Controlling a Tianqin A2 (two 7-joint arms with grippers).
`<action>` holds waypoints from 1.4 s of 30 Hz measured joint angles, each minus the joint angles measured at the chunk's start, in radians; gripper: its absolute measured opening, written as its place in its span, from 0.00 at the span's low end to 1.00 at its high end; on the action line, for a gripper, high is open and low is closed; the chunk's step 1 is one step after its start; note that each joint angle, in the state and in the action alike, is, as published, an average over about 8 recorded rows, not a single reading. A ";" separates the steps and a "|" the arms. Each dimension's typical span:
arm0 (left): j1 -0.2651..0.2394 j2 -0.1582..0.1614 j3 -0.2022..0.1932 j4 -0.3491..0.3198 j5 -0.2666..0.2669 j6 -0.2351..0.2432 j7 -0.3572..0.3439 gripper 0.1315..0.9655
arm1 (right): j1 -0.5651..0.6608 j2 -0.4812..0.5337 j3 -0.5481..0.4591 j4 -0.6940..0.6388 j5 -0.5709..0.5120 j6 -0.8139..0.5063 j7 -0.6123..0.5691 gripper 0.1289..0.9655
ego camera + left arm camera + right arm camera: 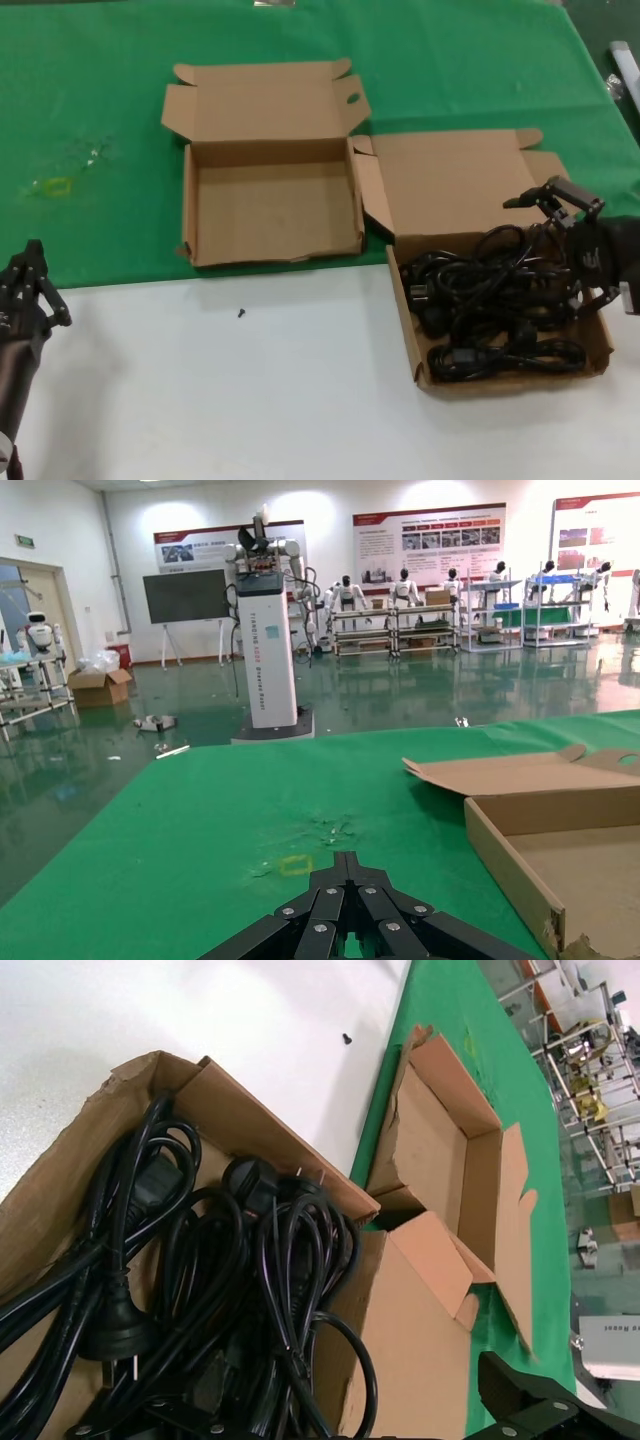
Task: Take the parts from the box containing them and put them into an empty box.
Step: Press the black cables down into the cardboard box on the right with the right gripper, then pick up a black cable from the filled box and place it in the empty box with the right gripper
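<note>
The right gripper point(572, 250) hangs over the 3 o'clock side of the full cardboard box point(410, 330), its fingers spread wide and gripping nothing, one finger near the lid hinge and the other low by the box's outer wall. Directly under and beside it lie the black power cords point(490, 300), a tangled heap of looped cable with moulded plugs filling the box tray; the right wrist view shows them point(200, 1290) pressed against the cardboard wall point(260, 1130). Toward 10 o'clock from that box sits the empty cardboard box point(275, 205), lid folded back, its ear flap touching the full box's lid flap. The full box straddles the edge where the green cloth point(100, 100) meets the white table point(250, 400). A small dark screw point(241, 313) lies on the white surface. The left gripper point(30, 285) idles at 8 o'clock, fingers clenched together, empty.
</note>
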 joint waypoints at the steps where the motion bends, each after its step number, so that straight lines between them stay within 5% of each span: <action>1: 0.000 0.000 0.000 0.000 0.000 0.000 0.000 0.01 | -0.001 -0.001 0.000 0.000 0.001 0.002 -0.003 0.95; 15: 0.000 0.000 0.000 0.000 0.000 0.000 0.000 0.01 | -0.032 -0.001 0.005 0.017 0.016 0.008 0.009 0.80; 32: 0.000 0.000 0.000 0.000 0.000 0.000 0.000 0.01 | -0.054 0.000 -0.002 0.032 0.017 0.006 0.021 0.31; 42: 0.000 0.000 0.000 0.000 0.000 0.000 0.000 0.01 | -0.067 0.010 0.001 0.029 0.018 0.007 0.023 0.13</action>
